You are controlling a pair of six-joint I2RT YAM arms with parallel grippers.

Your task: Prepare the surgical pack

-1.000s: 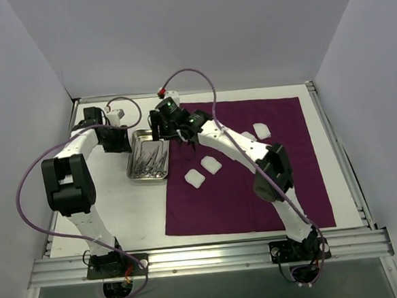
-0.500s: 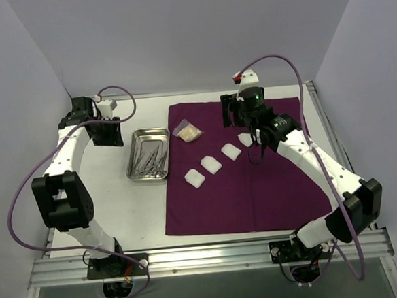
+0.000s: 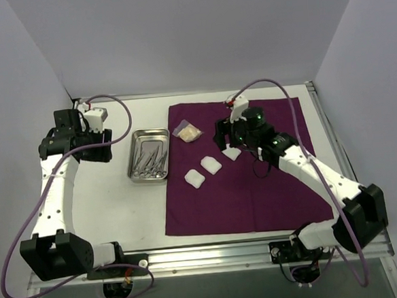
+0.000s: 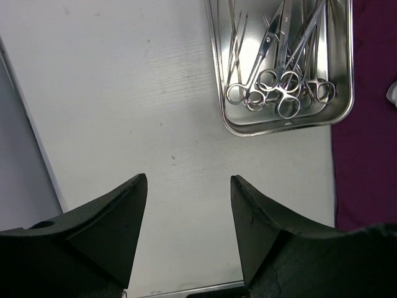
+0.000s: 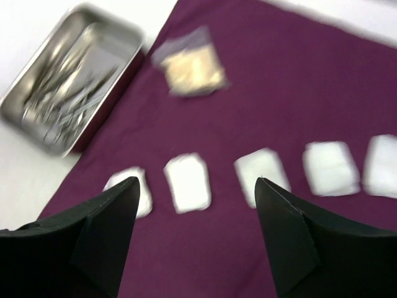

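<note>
We see the whole table (image 3: 114,202) from the top cam, above/behind the bases. Wrist cams look down, closer: steel tray (image 4: 282,68) ahead-right of left end effector (image 4: 188,180), ahead-left of right end effector (image 5: 196,181).

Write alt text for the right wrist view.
The right gripper, jaws open and empty, hangs above a purple cloth bearing a row of five white gauze pads and a small clear bag. A steel tray of instruments sits upper left beside the cloth.

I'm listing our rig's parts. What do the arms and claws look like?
The left arm and right arm have white links with black joints; a purple cable loops along each. The left claw and right claw each have two black wedge-shaped fingers.
</note>
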